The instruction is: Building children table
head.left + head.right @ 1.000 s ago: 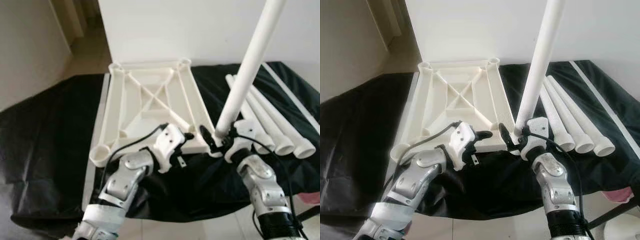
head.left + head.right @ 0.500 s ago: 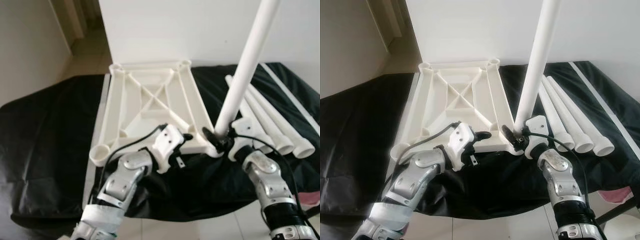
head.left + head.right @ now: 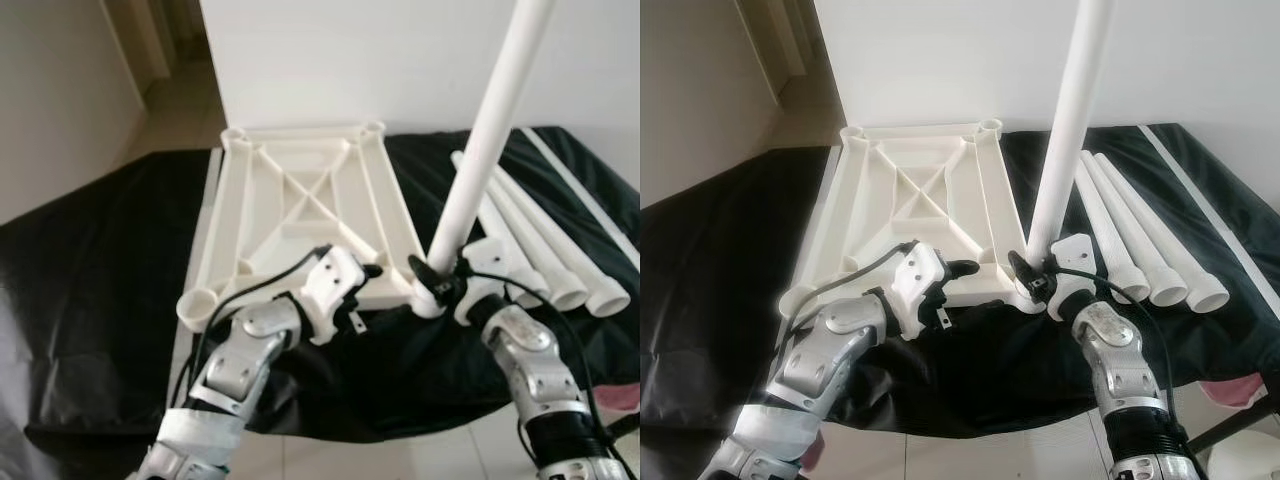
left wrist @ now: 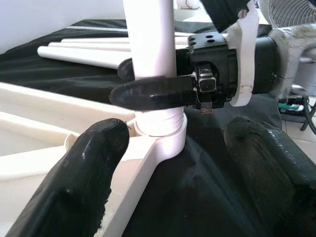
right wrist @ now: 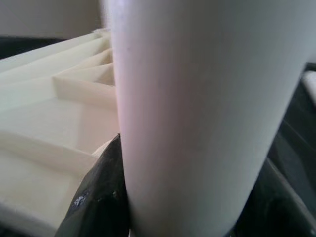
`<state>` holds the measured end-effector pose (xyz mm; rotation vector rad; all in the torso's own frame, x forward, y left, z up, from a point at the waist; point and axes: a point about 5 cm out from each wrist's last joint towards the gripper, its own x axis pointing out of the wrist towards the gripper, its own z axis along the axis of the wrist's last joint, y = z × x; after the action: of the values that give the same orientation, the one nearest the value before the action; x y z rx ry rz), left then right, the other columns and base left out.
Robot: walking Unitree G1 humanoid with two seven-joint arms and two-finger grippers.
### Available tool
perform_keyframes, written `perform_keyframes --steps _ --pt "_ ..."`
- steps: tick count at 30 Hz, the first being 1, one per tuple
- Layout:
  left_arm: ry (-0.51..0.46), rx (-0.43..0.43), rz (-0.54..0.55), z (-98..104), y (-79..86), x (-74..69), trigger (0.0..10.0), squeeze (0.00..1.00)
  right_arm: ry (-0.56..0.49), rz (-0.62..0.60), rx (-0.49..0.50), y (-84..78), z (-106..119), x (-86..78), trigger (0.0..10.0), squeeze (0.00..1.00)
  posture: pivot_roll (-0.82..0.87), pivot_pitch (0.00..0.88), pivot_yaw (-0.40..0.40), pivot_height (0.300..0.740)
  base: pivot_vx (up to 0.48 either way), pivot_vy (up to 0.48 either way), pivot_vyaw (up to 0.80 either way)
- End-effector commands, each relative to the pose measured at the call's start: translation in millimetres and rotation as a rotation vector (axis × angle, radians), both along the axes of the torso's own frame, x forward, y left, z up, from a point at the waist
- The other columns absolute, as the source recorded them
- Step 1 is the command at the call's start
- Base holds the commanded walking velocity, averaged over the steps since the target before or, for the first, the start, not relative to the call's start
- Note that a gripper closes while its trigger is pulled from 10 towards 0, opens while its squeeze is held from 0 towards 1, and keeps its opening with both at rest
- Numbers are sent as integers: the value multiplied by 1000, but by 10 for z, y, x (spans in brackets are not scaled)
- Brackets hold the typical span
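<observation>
An upside-down white tabletop (image 3: 300, 200) lies on a black cloth. A long white leg (image 3: 480, 150) stands in its near right corner socket (image 4: 160, 136), leaning slightly to the right. My right gripper (image 3: 432, 278) is shut on the leg just above the socket; its black fingers (image 4: 148, 94) wrap the tube. The leg (image 5: 197, 98) looms large in the right wrist view. My left gripper (image 4: 182, 163) is open, low at the tabletop's near edge, with its fingers spread either side of that corner and touching nothing.
Three more white legs (image 3: 540, 250) lie side by side on the cloth to the right, with a thin white strip (image 3: 580, 190) beyond them. Empty sockets sit at the other corners (image 3: 198, 306). A white wall stands behind, and tiled floor lies below the cloth's near edge.
The leg's top has swung a little to the left and stands straighter, with the right gripper still at its base. The left gripper has hardly moved.
</observation>
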<state>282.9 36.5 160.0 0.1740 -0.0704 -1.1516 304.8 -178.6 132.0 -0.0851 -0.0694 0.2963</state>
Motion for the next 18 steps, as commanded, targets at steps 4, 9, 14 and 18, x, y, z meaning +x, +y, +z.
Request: perform_keyframes --steps 4,9,14,18 --pt "31 3 46 -43 41 1 10000 0 101 -126 59 60 -198 -75 10000 0 -82 25 42 740 0 0 0" --pt "41 2 63 -36 72 29 10000 0 95 -242 111 139 -191 -88 10000 0 -79 31 50 740 0 0 0" --pt "12 2 145 1 193 174 10000 0 107 -528 163 165 -165 -135 10000 0 -86 30 50 740 0 0 0" --pt "2 6 174 14 232 221 10000 0 116 -533 167 259 -165 -169 10000 0 -89 29 50 740 0 0 0"
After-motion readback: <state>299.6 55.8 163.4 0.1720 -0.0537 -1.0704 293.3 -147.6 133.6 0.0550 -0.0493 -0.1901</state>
